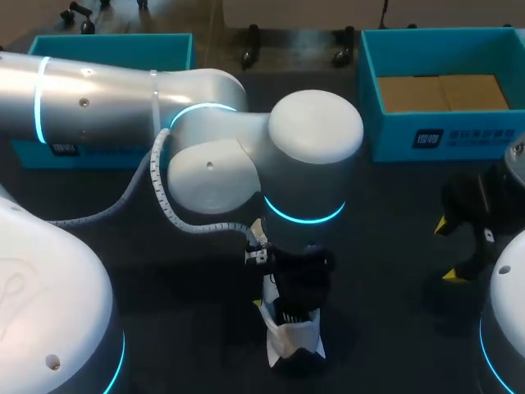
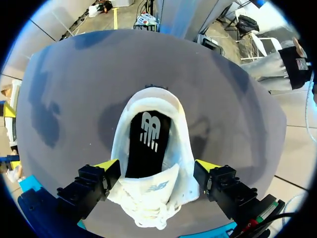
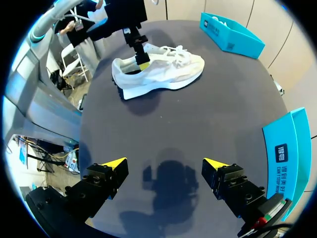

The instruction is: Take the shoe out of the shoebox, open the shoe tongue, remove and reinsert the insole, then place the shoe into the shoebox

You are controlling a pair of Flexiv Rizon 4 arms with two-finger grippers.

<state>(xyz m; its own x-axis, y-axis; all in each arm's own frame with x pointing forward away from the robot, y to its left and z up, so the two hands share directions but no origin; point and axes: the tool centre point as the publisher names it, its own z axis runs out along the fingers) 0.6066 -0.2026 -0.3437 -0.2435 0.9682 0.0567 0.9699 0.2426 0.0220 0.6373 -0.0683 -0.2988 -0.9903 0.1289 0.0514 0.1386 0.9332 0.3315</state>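
Left gripper [image 2: 157, 165]: straddles the shoe [image 2: 182, 141] at its middle, one yellow tip on each side. Whether both fingers [image 2: 110, 171] are in contact with the upper is hard to make out, so it is unclear whether it is grasping the shoe.
Shoe: white, resting sole down on the dark table [image 3: 208, 114] near the front edge, well apart from both boxes. Its heel points away from the left gripper and its laces lie under the wrist.
Insole [image 2: 148, 141]: black, lying flat inside the shoe and showing through the opening.
Tongue [image 2: 151, 187]: white, lying across the front of the opening, just behind the insole.
Right gripper [image 3: 165, 162]: released, fingers wide apart, hanging over bare table well apart from the shoe.
Right box [image 1: 394, 135]: teal, at the far right of the table, with brown card inside.
Left box [image 1: 107, 43]: teal, far left, partly hidden by the left arm.
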